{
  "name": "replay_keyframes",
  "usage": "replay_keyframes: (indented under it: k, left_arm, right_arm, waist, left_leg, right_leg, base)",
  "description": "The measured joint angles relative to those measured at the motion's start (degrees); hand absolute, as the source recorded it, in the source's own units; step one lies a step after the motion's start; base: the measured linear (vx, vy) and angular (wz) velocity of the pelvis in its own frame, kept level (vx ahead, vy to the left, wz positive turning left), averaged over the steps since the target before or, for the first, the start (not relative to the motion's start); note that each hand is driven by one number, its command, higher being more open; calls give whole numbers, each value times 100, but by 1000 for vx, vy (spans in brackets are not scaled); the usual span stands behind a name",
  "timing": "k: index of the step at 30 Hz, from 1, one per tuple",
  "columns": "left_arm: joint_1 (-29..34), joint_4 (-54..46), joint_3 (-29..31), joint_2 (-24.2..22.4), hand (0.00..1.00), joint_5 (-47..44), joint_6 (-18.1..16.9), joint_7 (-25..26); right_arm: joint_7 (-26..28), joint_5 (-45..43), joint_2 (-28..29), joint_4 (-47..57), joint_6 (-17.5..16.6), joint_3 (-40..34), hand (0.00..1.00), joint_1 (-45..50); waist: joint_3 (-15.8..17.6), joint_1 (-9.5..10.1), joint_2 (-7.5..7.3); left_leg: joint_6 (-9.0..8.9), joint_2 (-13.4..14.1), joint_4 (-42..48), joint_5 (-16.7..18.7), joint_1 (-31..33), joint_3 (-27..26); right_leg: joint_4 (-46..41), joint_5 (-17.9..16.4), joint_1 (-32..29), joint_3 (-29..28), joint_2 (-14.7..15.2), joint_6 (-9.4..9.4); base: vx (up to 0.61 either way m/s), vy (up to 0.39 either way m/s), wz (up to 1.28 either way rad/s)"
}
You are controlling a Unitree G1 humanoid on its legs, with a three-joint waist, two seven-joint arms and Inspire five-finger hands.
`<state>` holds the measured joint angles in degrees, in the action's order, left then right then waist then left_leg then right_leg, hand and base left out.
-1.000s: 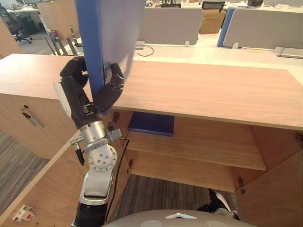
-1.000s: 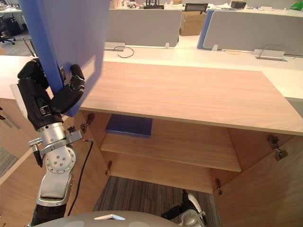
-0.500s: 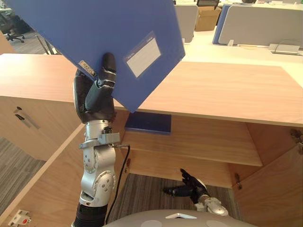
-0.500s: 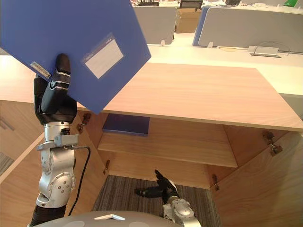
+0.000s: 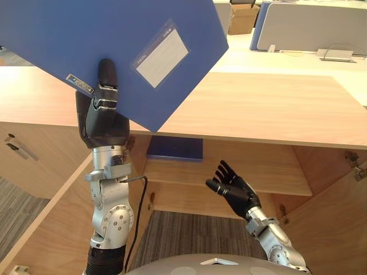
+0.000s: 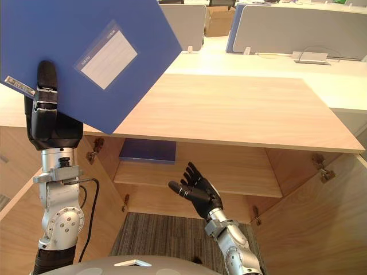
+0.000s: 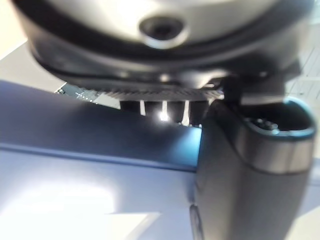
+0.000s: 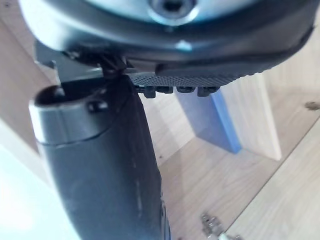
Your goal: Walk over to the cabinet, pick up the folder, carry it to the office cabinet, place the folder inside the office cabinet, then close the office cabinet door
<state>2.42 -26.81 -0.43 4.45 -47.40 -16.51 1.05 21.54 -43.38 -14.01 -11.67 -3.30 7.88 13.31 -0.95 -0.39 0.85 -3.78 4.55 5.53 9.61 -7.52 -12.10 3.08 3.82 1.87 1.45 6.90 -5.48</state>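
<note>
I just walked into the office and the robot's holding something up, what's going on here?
The robot's left hand grips a blue folder, holding it raised and tilted above the office cabinet's wooden top. The right hand is open with fingers spread, lifted in front of the cabinet's opening and holding nothing. The cabinet doors stand open, and a second folder lies flat on the shelf inside. The held folder is not yet in the cabinet.
</note>
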Motion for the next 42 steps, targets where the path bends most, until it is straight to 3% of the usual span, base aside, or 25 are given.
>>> replay_keyframes:
  k: [7,12,26,30,36,42]
  left_arm:
    - [0,424,726,57,0,0,1,-3]
    - [-3,430,1072,100,0,18,-5,3]
    - [-2,719,1156,97,0,30,-5,32]
    - [-3,881,1160,98,0,30,0,31]
    - [-46,879,1263,98,0,55,0,38]
    - [-289,832,1334,100,0,56,-7,209]
  right_arm:
    - [103,-494,32,1027,-58,-966,100,-2]
    - [106,-510,91,1199,-33,-1054,100,76]
    - [19,-520,541,1413,-21,-1319,100,197]
    - [23,-402,546,1377,-102,-1786,100,358]
    - [-262,-176,721,510,-117,-2691,100,822]
    - [-477,-185,982,474,-149,-3067,100,1232]
  waist:
    - [41,-81,18]
    - [69,-114,39]
    - [111,-82,95]
    - [132,-126,128]
    - [158,-298,178]
    - [166,-363,213]
  left_leg:
    - [-5,-6,20,43,-32,-217]
    - [-8,6,32,121,-105,-422]
    - [16,-1,29,168,-119,-485]
    - [18,-1,25,182,-155,-539]
    - [12,4,-9,186,-211,-649]
    - [-26,31,-76,209,-356,-988]
  right_leg:
    - [2,54,-94,-231,-21,-28]
    - [3,75,-142,-461,-67,-40]
    - [-1,89,-196,-618,-92,-46]
    - [-3,90,-196,-670,-100,-47]
    - [-1,91,-215,-799,-128,-49]
    - [-6,160,-290,-1132,-224,-59]
  base:
    - [-27,3,-16]
    - [-19,-4,-23]
    - [-12,-11,-5]
    - [-26,-18,-7]
    - [-28,-20,-10]
    - [-51,-24,-29]
